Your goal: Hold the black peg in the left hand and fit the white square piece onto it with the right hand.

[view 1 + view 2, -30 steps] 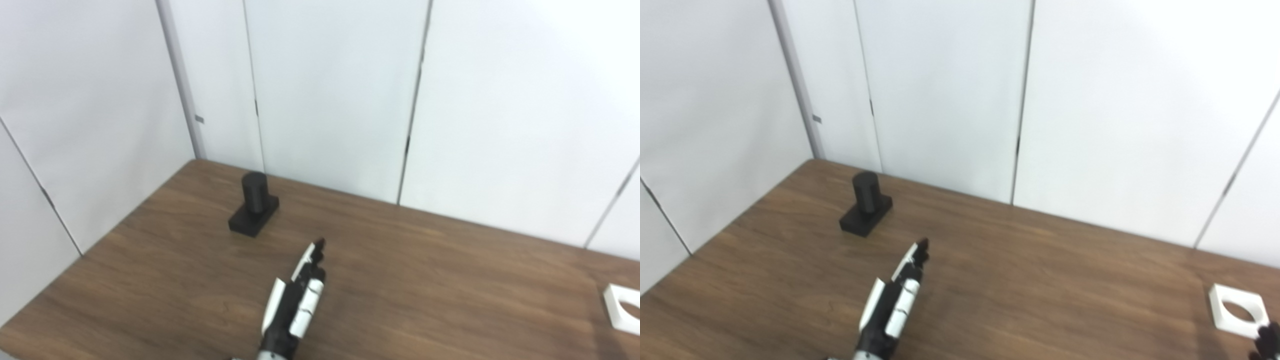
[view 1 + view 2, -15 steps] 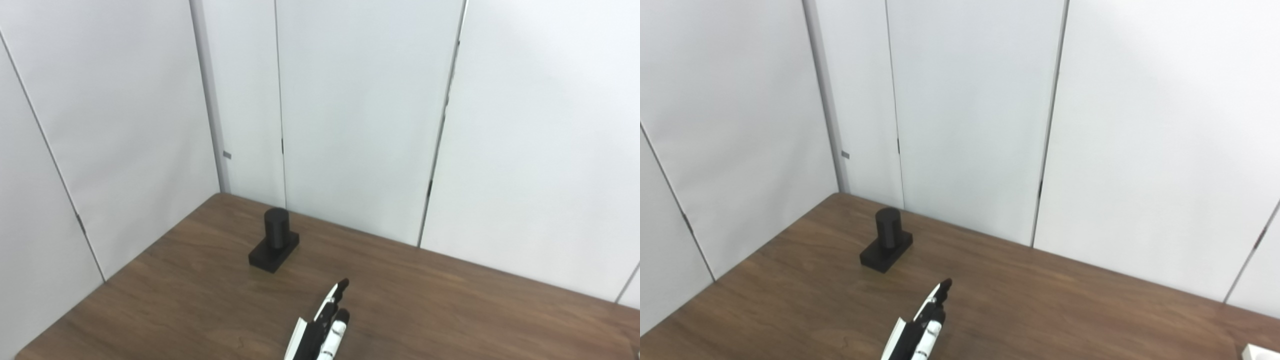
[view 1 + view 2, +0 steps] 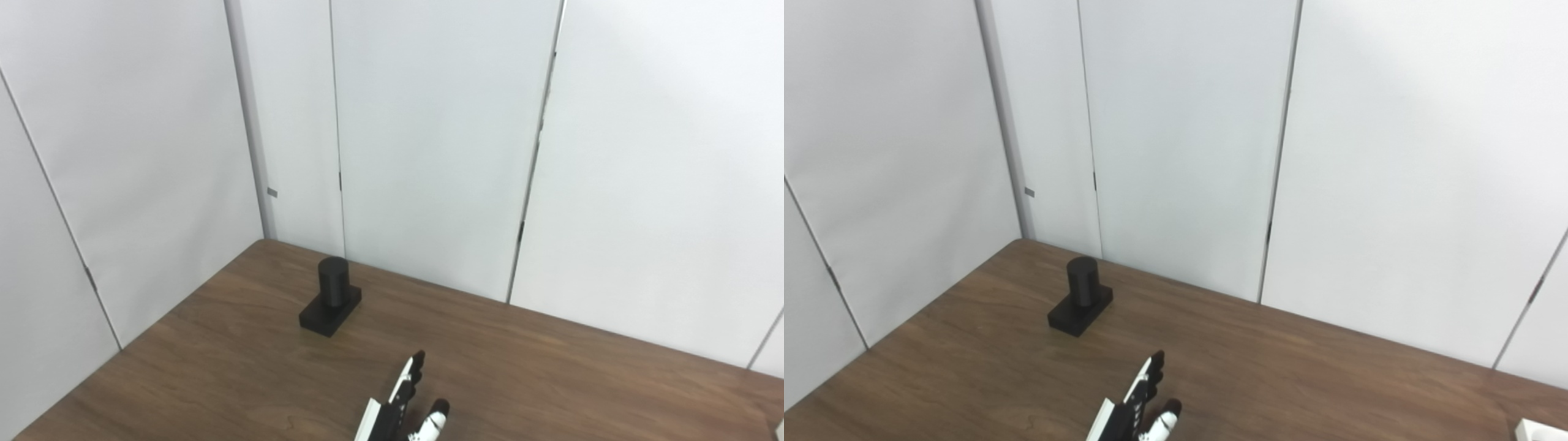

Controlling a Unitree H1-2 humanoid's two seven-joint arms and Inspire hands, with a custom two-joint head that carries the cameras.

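Note:
The black peg (image 3: 331, 296), a short upright cylinder on an oblong black base, stands on the wooden table (image 3: 245, 367) near its far left corner. My left hand (image 3: 406, 405) comes in at the bottom edge, right of and nearer than the peg, well apart from it. Its fingers point toward the back wall, spread, with nothing in them. Only a corner of the white square piece (image 3: 1539, 431) shows at the bottom right edge of the right eye view. My right hand is out of the picture.
White wall panels (image 3: 429, 153) close off the table at the back and on the left. Bare brown tabletop lies between my left hand and the peg and stretches away to the right.
The camera has tilted up, so the white piece and the right hand's fingertips slid out at the bottom right. My left hand stays about where it was; one finger has spread apart.

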